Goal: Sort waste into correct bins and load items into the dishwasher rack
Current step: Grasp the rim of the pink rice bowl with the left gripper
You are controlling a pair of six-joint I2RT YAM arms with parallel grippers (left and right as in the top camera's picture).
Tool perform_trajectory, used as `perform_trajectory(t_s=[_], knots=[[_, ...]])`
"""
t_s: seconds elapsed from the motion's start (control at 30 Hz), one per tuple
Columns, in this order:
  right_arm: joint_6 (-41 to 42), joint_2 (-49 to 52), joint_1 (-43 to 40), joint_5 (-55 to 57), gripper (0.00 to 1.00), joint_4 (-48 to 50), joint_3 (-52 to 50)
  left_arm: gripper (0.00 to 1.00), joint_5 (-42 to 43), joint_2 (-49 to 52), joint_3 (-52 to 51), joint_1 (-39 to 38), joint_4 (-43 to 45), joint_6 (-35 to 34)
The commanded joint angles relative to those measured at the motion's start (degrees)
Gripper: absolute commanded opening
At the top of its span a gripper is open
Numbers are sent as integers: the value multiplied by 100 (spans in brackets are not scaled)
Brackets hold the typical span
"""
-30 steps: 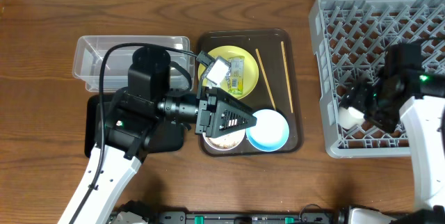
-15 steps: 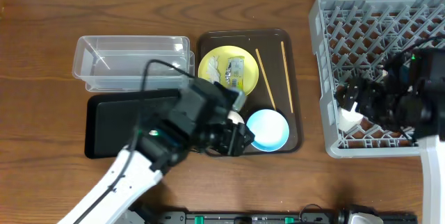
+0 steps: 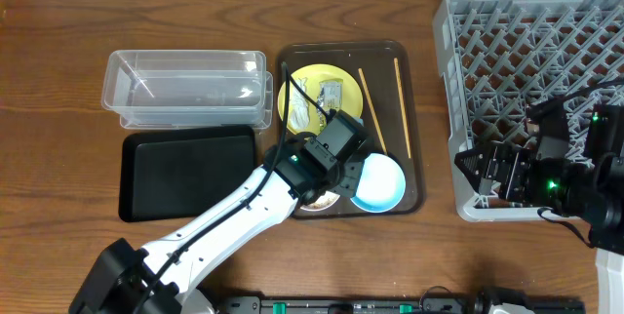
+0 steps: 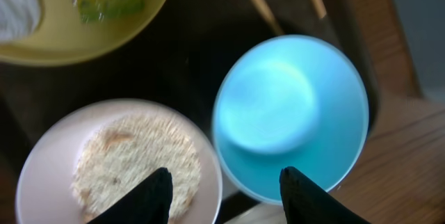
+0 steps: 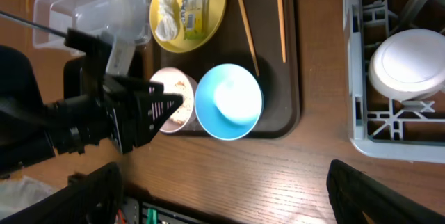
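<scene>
The left gripper (image 4: 222, 195) hangs low over the near edge of the brown serving tray (image 3: 414, 129). Its fingers are spread and empty, straddling the spot where the white bowl (image 4: 42, 175) meets the light-blue bowl (image 4: 288, 116), likely lining up to take a rim. The white bowl holds rice grains (image 4: 135, 158), so it probably needs emptying before racking. Beyond sit the yellow plate (image 3: 353, 99), carrying the crumpled paper (image 5: 169, 5) and green wrapper (image 5: 195, 1), and the chopsticks (image 3: 371, 109) lying beside it. Further left, the black tray (image 3: 185, 173) and clear tub (image 3: 185, 99) wait side by side. The right gripper (image 5: 222, 182), agape and empty, hovers by the dishwasher rack (image 3: 526, 21), where a second white bowl (image 5: 407, 60) rests upturned.
</scene>
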Motion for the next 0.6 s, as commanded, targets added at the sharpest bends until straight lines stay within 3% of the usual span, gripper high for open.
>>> perform_trajectory(t_s=[0.0,0.2,0.57], knots=[[-195,-31,-13,-120,92,-42,66,53,-162,-42,44,-66,79,-136],[-192,-31,-13,-120,91,-50,66,53,-1062,249,42,-50,120,-527],[-216,-31,-13,-120,92,-190,63,52,-1054,1126,44,-39,531,-1996]])
